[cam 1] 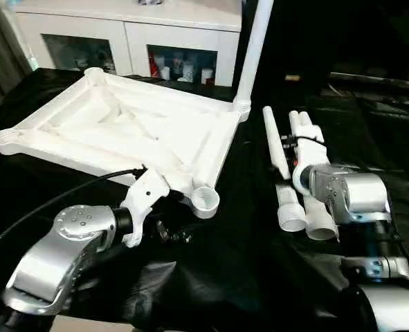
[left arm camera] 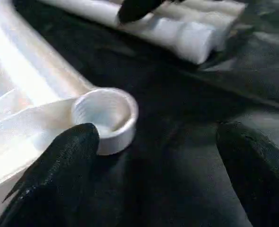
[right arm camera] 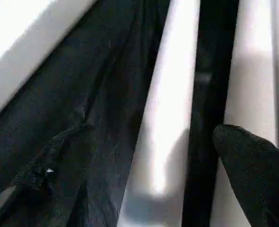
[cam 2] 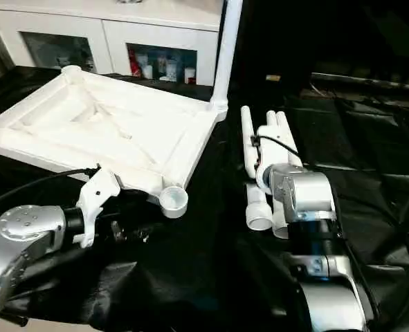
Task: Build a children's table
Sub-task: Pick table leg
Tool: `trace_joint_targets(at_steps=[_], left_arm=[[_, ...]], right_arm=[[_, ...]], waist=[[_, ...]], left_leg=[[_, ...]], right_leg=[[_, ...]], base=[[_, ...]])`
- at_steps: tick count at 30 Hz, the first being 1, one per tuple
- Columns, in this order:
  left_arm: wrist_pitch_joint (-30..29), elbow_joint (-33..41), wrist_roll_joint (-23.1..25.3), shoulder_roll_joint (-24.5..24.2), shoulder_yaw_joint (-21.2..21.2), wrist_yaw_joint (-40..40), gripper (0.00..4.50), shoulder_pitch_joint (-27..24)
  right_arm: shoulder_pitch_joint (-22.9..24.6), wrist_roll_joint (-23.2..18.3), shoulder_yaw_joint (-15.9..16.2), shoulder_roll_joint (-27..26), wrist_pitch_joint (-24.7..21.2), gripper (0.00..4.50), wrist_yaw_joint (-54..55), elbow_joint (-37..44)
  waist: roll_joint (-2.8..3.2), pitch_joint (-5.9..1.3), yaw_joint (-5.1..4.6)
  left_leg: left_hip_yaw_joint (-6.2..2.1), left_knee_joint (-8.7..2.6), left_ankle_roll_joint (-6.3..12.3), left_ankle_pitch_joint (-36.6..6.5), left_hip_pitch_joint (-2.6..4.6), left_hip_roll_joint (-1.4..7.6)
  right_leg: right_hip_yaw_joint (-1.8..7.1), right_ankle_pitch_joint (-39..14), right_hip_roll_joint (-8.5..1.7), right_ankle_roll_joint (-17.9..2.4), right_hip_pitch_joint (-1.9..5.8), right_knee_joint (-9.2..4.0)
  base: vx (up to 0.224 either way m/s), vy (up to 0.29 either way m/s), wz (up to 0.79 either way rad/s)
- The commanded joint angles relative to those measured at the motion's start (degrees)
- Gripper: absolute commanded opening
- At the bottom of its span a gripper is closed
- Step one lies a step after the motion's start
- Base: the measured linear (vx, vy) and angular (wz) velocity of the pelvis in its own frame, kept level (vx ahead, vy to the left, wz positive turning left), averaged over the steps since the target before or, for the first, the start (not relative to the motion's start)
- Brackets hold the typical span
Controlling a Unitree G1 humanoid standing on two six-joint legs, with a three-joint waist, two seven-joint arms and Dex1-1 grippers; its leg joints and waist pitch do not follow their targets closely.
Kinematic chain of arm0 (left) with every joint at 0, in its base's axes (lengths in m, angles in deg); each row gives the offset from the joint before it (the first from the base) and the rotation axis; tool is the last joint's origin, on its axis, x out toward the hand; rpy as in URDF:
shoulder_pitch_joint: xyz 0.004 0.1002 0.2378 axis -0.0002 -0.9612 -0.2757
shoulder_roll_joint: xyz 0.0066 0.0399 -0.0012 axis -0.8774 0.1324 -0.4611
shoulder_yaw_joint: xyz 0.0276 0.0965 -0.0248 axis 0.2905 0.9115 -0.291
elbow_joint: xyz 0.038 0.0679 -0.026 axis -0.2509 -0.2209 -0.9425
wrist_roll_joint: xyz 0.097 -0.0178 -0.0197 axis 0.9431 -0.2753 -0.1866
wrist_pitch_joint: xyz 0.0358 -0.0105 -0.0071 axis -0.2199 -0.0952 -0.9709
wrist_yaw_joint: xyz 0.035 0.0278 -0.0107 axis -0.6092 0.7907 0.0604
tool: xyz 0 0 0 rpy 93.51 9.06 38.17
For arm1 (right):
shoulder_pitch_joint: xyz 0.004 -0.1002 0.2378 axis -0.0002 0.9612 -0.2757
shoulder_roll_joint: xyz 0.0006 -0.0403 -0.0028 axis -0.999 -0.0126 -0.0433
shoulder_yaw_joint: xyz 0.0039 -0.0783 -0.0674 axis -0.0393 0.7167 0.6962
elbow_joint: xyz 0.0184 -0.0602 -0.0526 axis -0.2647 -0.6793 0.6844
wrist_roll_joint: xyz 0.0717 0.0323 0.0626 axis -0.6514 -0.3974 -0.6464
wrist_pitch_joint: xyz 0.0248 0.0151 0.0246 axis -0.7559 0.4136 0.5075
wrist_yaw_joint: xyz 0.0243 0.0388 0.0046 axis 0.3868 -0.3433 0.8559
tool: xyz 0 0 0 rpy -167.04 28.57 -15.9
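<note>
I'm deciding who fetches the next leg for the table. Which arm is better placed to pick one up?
Right. The right gripper is open directly over the loose legs, one leg lying between its fingers. The left gripper is open beside the tabletop's near corner socket, well placed to steady the top instead.

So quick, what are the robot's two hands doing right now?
Left gripper: open, holding nothing, by the top's corner socket.
Right gripper: open, straddling a loose leg.
</note>
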Motion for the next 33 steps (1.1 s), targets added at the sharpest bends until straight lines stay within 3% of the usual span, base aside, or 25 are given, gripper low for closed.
trace_joint_targets(at_steps=[1,6,13,26,33], left_arm=[[-0.9,1.58,-0.86,-0.38,0.34,0.82,4.5,0.09],[-2.19,3.07,-2.42,-1.33,0.16,1.49,4.5,0.58],[-3.52,4.41,-3.81,-2.55,-0.05,2.08,4.5,1.02],[-3.67,4.46,-4.46,-3.37,0.23,1.3,4.5,1.88],[-2.01,0.15,2.88,-0.73,0.87,-8.32,4.5,4.47]], right_arm=[[-1.03,0.01,-0.15,0.27,-0.68,4.42,0.36,-1.63],[-2.49,-0.78,0.22,-0.01,-3.38,4.42,-0.81,-5.02],[-3.04,-1.72,0.78,0.23,-5.68,3.79,-2.03,-8.41],[-3.82,-1.93,-0.24,-0.32,-4.67,2.78,-1.35,-12.05],[-3.26,-2.52,-3.79,-1.48,-2.38,2.2,1.47,-12.2]], waist=[[0.61,-3.88,-0.1],[0.51,-3.81,-0.1],[0.49,-3.63,-0.09],[0.41,-3.76,-0.09],[0.37,-3.81,0.07]], left_leg=[[-0.17,-3.35,-2.75,-7.34,0.47,1.24],[-0.18,-3.26,-3.0,-8.07,0.45,1.11],[-0.26,-3.21,-3.56,-10.66,0.51,1.11],[-0.26,-3.12,-3.83,-9.98,0.46,1.11],[-0.33,-3.13,-3.99,-10.49,0.47,1.07]], right_leg=[[2.99,-6.5,-3.76,-9.04,3.03,-3.43],[3.04,-8.97,-3.72,-8.14,2.97,-3.55],[3.03,-14.07,-3.78,-6.91,2.66,-3.99],[3.0,-12.93,-3.74,-7.18,2.7,-3.73],[2.99,-14.29,-3.8,-5.93,2.79,-3.92]], base=[[0.0,0.0,0.0],[0.0,0.0,0.0],[0.0,0.0,0.0],[0.0,0.0,0.0],[0.0,0.0,0.0]])
